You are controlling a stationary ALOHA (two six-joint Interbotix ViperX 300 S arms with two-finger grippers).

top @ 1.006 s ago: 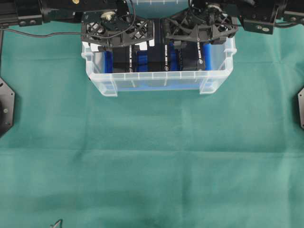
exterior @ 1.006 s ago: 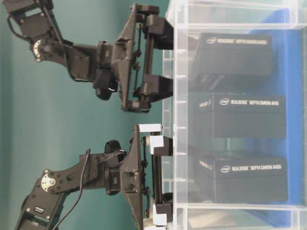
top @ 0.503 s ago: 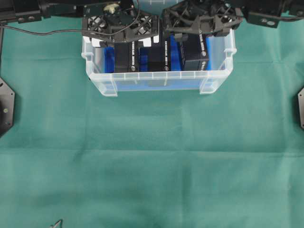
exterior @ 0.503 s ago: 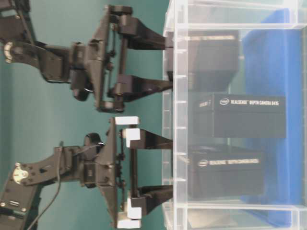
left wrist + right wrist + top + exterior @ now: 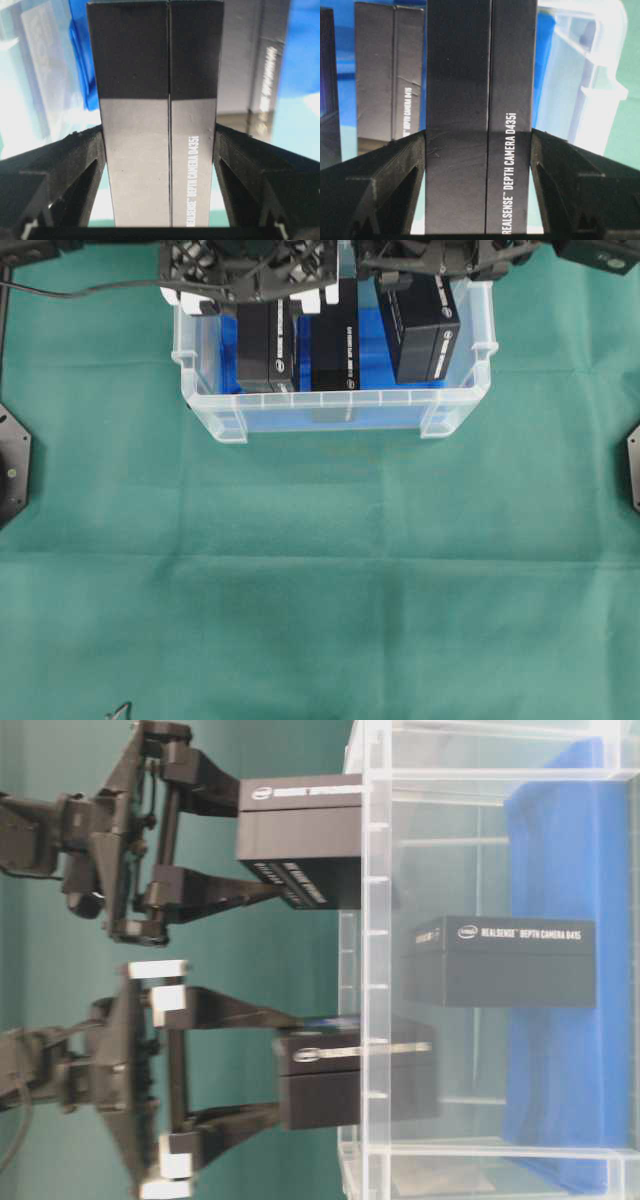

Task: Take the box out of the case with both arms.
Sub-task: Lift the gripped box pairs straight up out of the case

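The clear case (image 5: 330,400) with its blue sheet (image 5: 560,1020) stands at the table's far edge. My left gripper (image 5: 265,305), with white blocks, is shut on a black RealSense box (image 5: 265,350). In the table-level view this gripper (image 5: 300,1070) holds its box (image 5: 350,1080) about halfway past the rim. My right gripper (image 5: 418,280) is shut on another black box (image 5: 420,330), and that box (image 5: 300,840) is almost wholly outside the rim. Both wrist views show fingers (image 5: 75,165) (image 5: 560,165) pressed on the box sides. A third box (image 5: 510,960) rests on the case's bottom.
The green cloth (image 5: 320,570) covers the table in front of the case. Black mounts sit at the left edge (image 5: 12,465) and the right edge (image 5: 632,465). The case's side wall (image 5: 580,75) is close beside the right-hand box.
Both grippers have risen with a box each. The two outer boxes moved from the case's bottom up towards and past the rim. The middle box stayed.
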